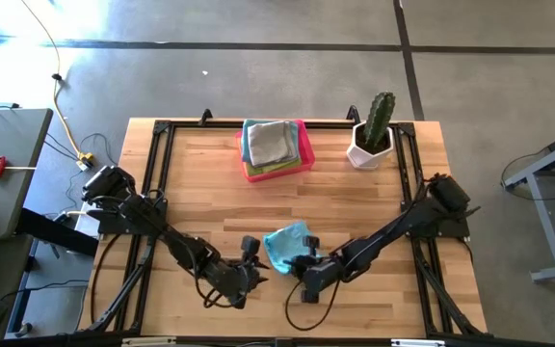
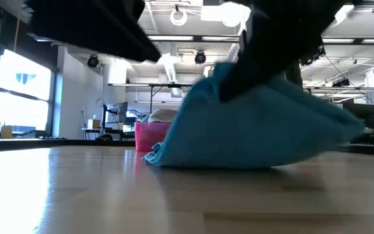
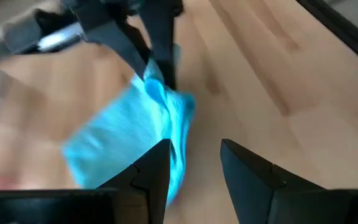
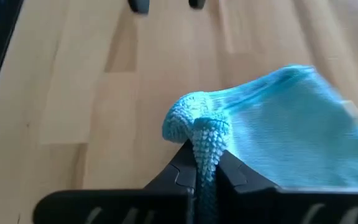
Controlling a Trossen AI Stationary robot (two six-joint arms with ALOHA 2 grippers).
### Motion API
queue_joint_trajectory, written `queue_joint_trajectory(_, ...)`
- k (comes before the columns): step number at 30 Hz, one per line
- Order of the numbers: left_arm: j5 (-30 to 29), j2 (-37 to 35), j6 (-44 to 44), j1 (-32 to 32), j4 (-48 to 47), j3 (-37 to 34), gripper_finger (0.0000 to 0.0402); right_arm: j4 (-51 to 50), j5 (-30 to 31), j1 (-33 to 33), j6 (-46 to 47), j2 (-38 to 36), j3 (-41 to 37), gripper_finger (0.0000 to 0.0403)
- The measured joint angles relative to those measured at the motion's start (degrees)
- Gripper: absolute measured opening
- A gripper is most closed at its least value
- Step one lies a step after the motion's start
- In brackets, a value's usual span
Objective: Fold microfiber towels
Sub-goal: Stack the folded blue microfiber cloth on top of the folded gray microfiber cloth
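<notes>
A teal-blue microfiber towel (image 1: 285, 241) lies near the table's front edge, raised at one end like a tent in the low view (image 2: 258, 133), with its lower edge on the wood. My right gripper (image 1: 303, 253) is shut on its raised end (image 4: 205, 163). My left gripper (image 1: 255, 258) is open just left of the towel, and the towel's edge lies beside one finger in the left wrist view (image 3: 194, 168). Several folded towels (image 1: 270, 142), with grey on top, lie stacked in the pink tray (image 1: 306, 154) at the far edge. My right gripper pinches a bunched-up edge of the teal towel (image 4: 199, 127) between its two fingers, with several layers gathered. The fingers come slanting down from the table's right. The held end is lifted, and the cloth slopes down from it with its far part (image 2: 174, 159) on the table.
A cactus in a white pot (image 1: 372, 135) stands at the far right corner. A black frame (image 1: 152, 183) runs along the table's sides. Bare wood (image 1: 220, 202) lies between the tray and the grippers.
</notes>
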Motion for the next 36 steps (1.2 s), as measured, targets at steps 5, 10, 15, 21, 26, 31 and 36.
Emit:
queue_joint_trajectory(5,-3.98,0.04,2.86,0.89,6.31,0.00,0.0133,-6.87,0.06,-1.27,2.31,-1.75,3.94,0.0002)
queue_joint_trajectory(10,-4.80,0.78,2.92,2.56,9.54,-0.03,0.0133,-11.25,-0.17,-1.93,0.81,-1.86,7.36,0.0001)
queue_joint_trajectory(15,-4.62,1.79,2.59,4.55,11.07,-0.04,0.0133,-14.61,-0.20,-2.17,-0.30,-1.88,10.46,0.0001)
queue_joint_trajectory(21,-3.23,1.73,2.43,6.06,12.12,-0.02,0.0133,-19.11,-0.18,-2.30,-2.15,-1.89,13.84,0.0000)
queue_joint_trajectory(26,3.78,1.73,0.93,6.55,11.83,0.00,0.0133,-25.73,1.20,-2.36,-3.24,-1.90,17.85,0.0000)
queue_joint_trajectory(31,0.00,1.73,0.86,5.93,10.54,0.00,0.0133,-33.69,3.03,-3.65,-4.20,-1.90,22.12,0.0000)
queue_joint_trajectory(36,-4.53,1.71,-2.63,3.90,5.85,0.00,0.0133,-42.28,3.19,-7.91,-4.24,-1.95,26.70,0.0000)
